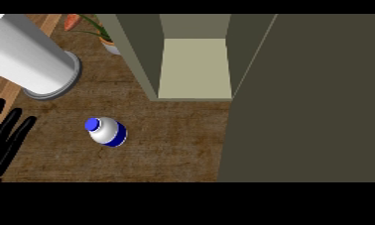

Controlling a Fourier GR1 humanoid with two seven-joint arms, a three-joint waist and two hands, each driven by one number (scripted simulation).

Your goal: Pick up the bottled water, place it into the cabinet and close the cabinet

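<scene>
Only the left hand [13,132] shows, cut off at the view's left edge, its fingers straight and slightly apart, holding nothing. The bottled water [107,131] stands on the counter [168,144] just right of the fingertips, short of the open cabinet [195,68].

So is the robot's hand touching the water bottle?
Apart. The head view shows bare counter between the left hand at the left edge and the bottle, so the fingers aren't on it.

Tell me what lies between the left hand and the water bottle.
Nothing: head view shows only bare wooden counter between the left hand and the bottle.
</scene>
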